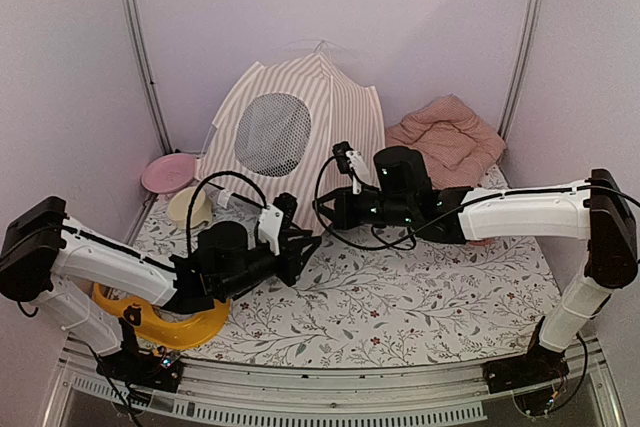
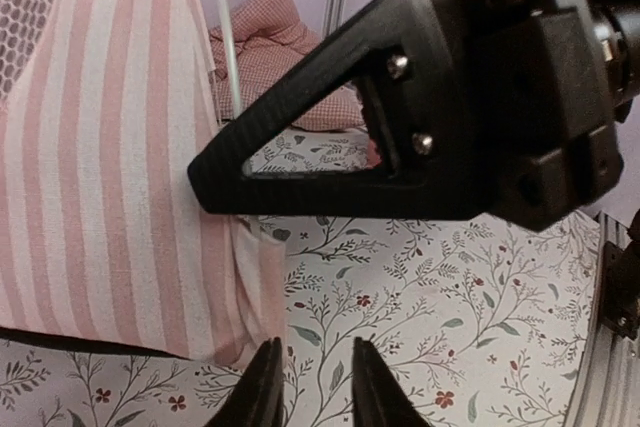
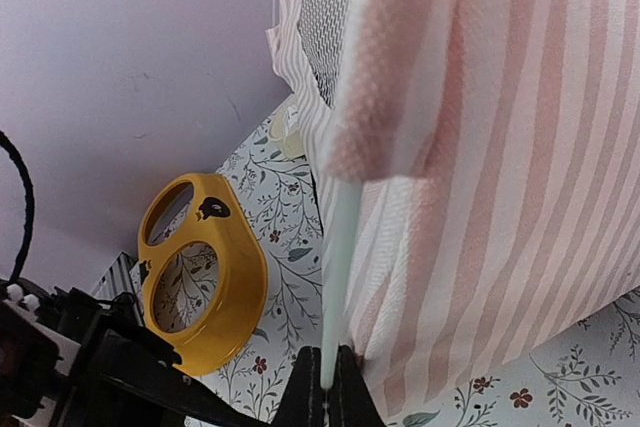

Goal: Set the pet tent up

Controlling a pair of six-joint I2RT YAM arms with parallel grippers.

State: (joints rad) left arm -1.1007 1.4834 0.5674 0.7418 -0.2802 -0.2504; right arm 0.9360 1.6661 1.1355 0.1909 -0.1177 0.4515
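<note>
Located pet tent (image 1: 335, 107) at far centre of the table, upright on the floral cloth (image 1: 420, 297); noted pink-and-white stripes and a round mesh window (image 1: 272, 134) facing near-left.

Found pink checked cushion (image 1: 445, 137) at far right, just beside the tent; cannot tell whether touching. Logged pink dish (image 1: 168, 172) at far left by the tent's left corner, cream object (image 1: 188, 205) just near of it; logged yellow plastic piece (image 1: 150, 325) with two cut-out holes at near left, partly under the left arm.

Checked right gripper (image 1: 322, 209): reaches in from the right to the tent's near edge. In right wrist view, saw fingers (image 3: 303, 402) pinched fully together on a thin white wire pole (image 3: 340, 247); traced pole upward into a pink fabric sleeve on the striped wall; saw yellow piece on the cloth beyond, to the left of that view.

Checked left gripper (image 1: 312, 244): sits well above the cloth, just near of the tent's near edge and just left of the right gripper. In left wrist view, saw fingers (image 2: 262, 392) parted by a narrow gap, gripping nothing, only floral cloth beneath; saw striped tent wall filling the left of that view, with the right gripper's black finger crossing in front and the cushion in the far background.
</note>
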